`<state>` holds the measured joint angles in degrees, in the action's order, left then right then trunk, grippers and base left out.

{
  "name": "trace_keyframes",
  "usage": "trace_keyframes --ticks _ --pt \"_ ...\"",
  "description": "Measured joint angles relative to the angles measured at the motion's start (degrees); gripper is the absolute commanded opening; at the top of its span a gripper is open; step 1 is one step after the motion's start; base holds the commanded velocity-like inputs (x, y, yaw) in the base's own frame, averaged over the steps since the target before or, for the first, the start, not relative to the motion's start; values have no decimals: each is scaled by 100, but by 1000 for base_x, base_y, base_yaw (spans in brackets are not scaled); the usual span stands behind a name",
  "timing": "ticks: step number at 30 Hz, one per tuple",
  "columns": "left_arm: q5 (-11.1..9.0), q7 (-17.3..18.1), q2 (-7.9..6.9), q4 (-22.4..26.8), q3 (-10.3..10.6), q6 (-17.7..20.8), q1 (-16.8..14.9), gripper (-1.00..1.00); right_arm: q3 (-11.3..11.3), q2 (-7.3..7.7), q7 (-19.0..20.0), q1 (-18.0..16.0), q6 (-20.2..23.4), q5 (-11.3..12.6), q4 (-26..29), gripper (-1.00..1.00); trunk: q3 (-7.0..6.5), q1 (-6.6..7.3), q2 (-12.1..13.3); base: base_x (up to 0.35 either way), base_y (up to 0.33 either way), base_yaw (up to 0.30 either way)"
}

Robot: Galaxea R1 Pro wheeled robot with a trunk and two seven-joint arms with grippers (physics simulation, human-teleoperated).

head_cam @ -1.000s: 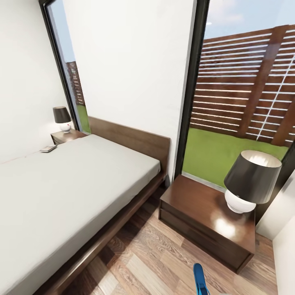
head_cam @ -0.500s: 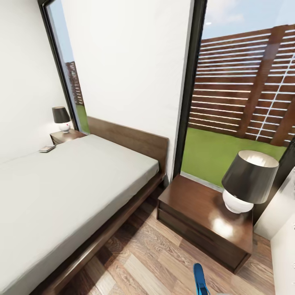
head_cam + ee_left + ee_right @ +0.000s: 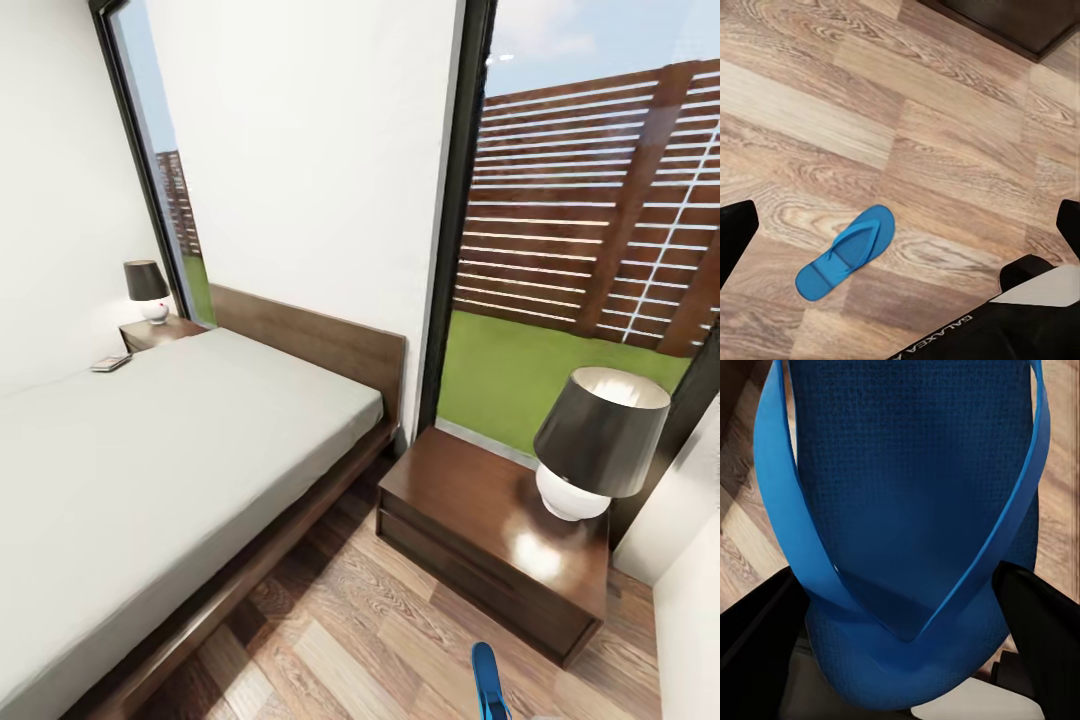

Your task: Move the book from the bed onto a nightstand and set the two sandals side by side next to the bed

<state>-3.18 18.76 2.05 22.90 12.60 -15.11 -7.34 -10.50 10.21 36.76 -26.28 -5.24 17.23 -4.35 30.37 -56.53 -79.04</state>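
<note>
The bed (image 3: 170,450) with its bare grey mattress takes up the left of the head view. A small flat book (image 3: 112,363) lies near the mattress's far edge. One dark-brown nightstand (image 3: 490,535) stands to the bed's right, and a second nightstand (image 3: 150,330) stands at its far side. My right gripper (image 3: 904,641) is shut on a bright blue sandal (image 3: 907,510), whose tip (image 3: 488,682) pokes into the head view's lower edge. The other blue sandal (image 3: 846,251) lies flat on the plank floor below my left gripper (image 3: 902,225), which is open and holds nothing.
A dark-shaded lamp (image 3: 592,440) with a white base stands on the near nightstand's right half. A smaller lamp (image 3: 148,290) stands on the far one. Tall windows show grass and a slatted fence. A white wall (image 3: 690,600) closes the right side. Part of my own body (image 3: 1020,319) shows by the floor sandal.
The head camera has shifted slightly, so bed and nightstand sit a little further left in the picture. The held sandal keeps its place at the lower edge.
</note>
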Motion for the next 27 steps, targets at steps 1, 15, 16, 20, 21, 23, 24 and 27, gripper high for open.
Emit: trace_keyframes --ticks 1,15,16,20,21,23,24,27 --pt "0 0 0 0 0 0 0 100 -1 0 2 0 0 0 -1 -100 0 0 0 0 -255 0" --pt "0 2 -5 1 -3 1 0 100 0 0 -2 1 -1 0 0 -100 0 0 0 0 -42 0" --pt "0 2 -3 1 -3 1 0 100 0 0 -2 1 -1 1 1 -100 0 0 0 0 0 24" --pt "0 2 -1 3 -4 2 2 100 0 -1 -4 -1 0 0 0 -100 0 0 0 0 0 171" --pt "0 2 -3 4 -4 2 2 100 0 -1 -4 -1 0 0 -1 -100 0 0 0 0 0 271" --pt "0 2 -2 4 -4 2 2 100 0 -1 -3 -1 0 0 -1 -100 0 0 0 0 0 282" --pt "0 2 -3 4 -5 2 2 100 0 -1 -2 -1 0 0 -2 -100 0 0 0 0 0 287" --pt "0 2 -2 4 -5 2 2 100 0 -1 -2 -1 0 0 1 -100 0 0 0 0 0 289"
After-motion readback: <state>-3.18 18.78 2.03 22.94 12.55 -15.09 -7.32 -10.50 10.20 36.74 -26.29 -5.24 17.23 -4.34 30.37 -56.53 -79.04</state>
